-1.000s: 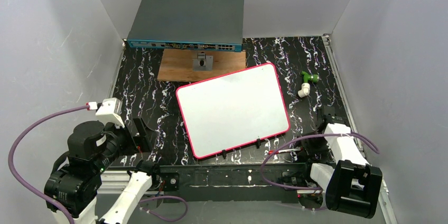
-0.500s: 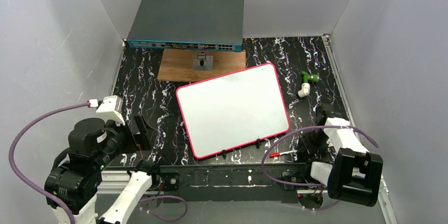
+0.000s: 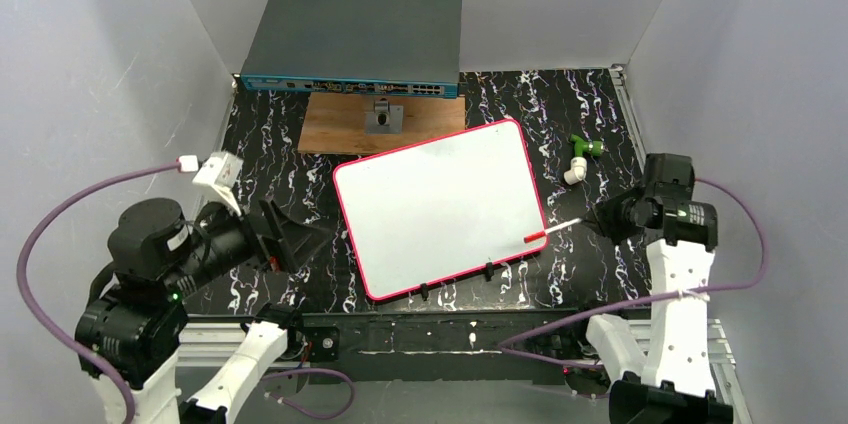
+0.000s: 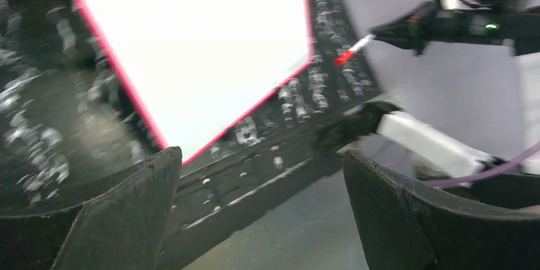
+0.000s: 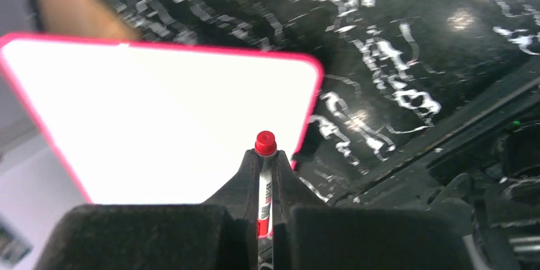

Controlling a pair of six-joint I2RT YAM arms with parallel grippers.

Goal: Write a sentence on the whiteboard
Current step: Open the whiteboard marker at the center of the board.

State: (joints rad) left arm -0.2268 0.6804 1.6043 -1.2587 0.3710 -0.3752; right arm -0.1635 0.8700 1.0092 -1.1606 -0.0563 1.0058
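Observation:
The whiteboard (image 3: 440, 209) lies flat and blank in the middle of the black marbled table, its pink-red rim turned slightly. It also fills the upper middle of the left wrist view (image 4: 197, 47) and the left part of the right wrist view (image 5: 159, 117). My right gripper (image 3: 597, 222) hovers off the board's right edge, shut on a white marker (image 3: 550, 231) whose red cap points at the board's lower right corner. In the right wrist view the marker (image 5: 265, 184) is pinched between the fingers of the right gripper (image 5: 265, 158). My left gripper (image 3: 295, 239) stands open and empty left of the board, its fingers wide apart (image 4: 261, 162).
A grey network switch (image 3: 355, 34) sits at the back, with a brown wooden board (image 3: 345, 129) in front of it carrying a small metal part (image 3: 383, 116). A green and white pipe fitting (image 3: 580, 156) lies right of the whiteboard. A black rail (image 3: 430, 329) runs along the near edge.
My right gripper shut on the marker at the near edge and lifted it up to the board's right side. The left gripper turned toward the board and stayed open.

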